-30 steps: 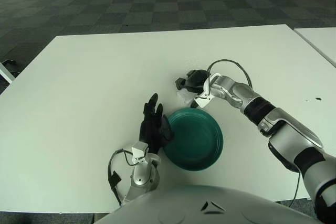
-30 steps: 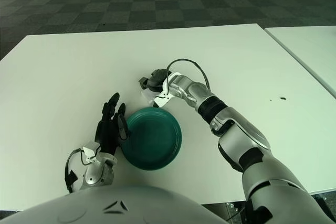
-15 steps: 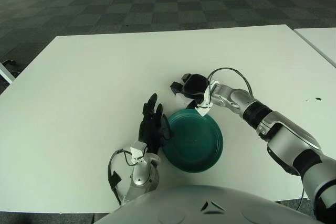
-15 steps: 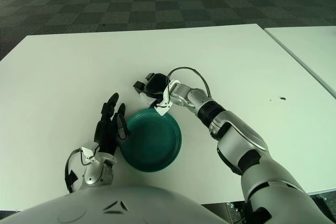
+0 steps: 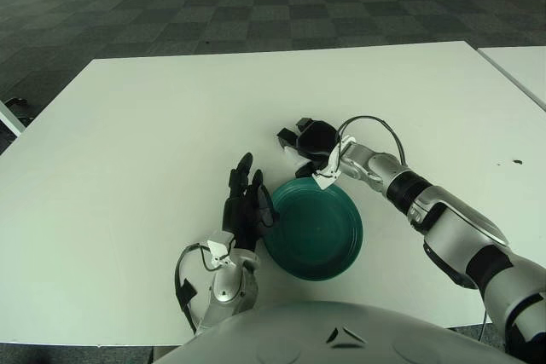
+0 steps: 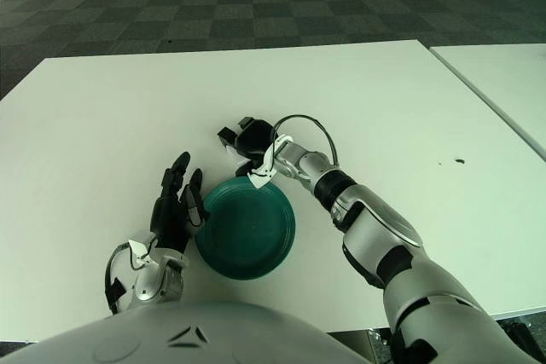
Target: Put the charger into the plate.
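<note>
A small white charger lies on the white table, just beyond the far rim of the dark green plate. The plate holds nothing. My right hand reaches in from the right and has closed its black fingers on the charger, partly hiding it. I see a closed grasp on it. My left hand stands at the plate's left rim, fingers straight and pointing up, holding nothing.
A second white table stands close on the right. A small dark mark sits on the table's right part. A cable loop arches over my right wrist. Checkered carpet lies beyond the far edge.
My right hand has stayed nearly in place and has closed on the charger. The charger, the plate and my left hand have stayed put.
</note>
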